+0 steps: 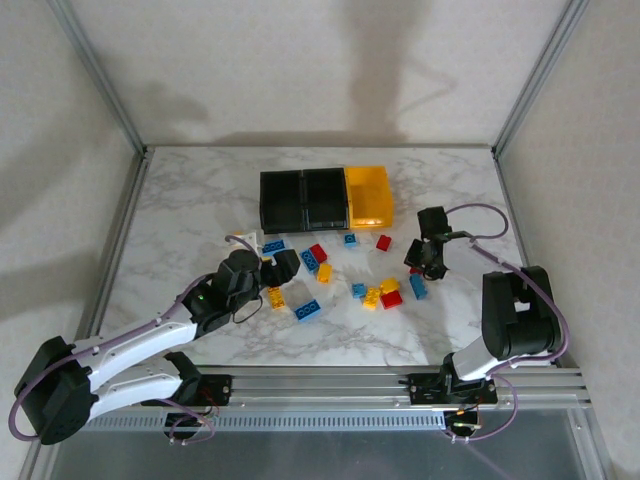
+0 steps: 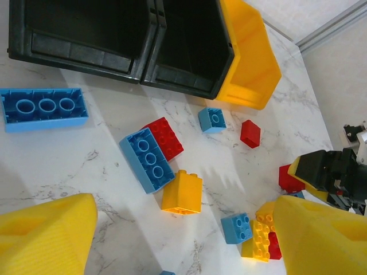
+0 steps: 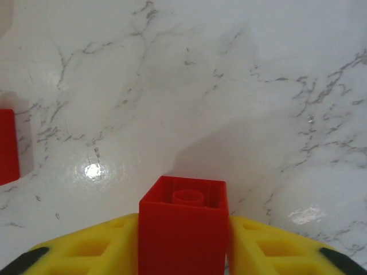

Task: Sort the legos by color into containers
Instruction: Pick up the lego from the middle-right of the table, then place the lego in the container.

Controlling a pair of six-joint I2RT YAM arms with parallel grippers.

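- Near edge: both arms rise from the rail at the front of the marble table (image 1: pixel 180 200). The left one stretches forward and toward the middle.
- left gripper (image 1: pixel 278 265) (image 2: pixel 183 238): well above the left part of the scatter. Its yellow fingers (image 2: pixel 46 235) are spread wide apart above bare marble. A yellow-orange brick (image 2: pixel 182 192) lies just ahead of the gap.
- right gripper (image 1: pixel 428 255) (image 3: pixel 183 232): on the right side of the table, pointing down. Its fingers (image 3: pixel 109 246) are clamped on either side of a red brick (image 3: pixel 182 215), hollow underside toward the wrist camera, with bare marble beyond. I cannot tell whether the brick touches the surface.
- legos (image 1: pixel 375 292): red, yellow and blue, loose on the marble between the arms and the bins. A tight cluster of all three colours sits mid-table, near the right gripper.
- Left wrist view: a blue oblong brick (image 2: pixel 148 159) lies against a red square brick (image 2: pixel 165 137). Another blue brick (image 2: pixel 43 107) lies by itself to the left, near the bins.
- Further out: a small blue brick (image 2: pixel 213 119) and a small red brick (image 2: pixel 250 133) lie just short of the bins.
- Far centre: the containers stand joined in a row, two black bins (image 1: pixel 300 200) (image 2: pixel 114 51) on the left and a yellow-orange bin (image 1: pixel 368 195) (image 2: pixel 252 69) on the right, touching them.
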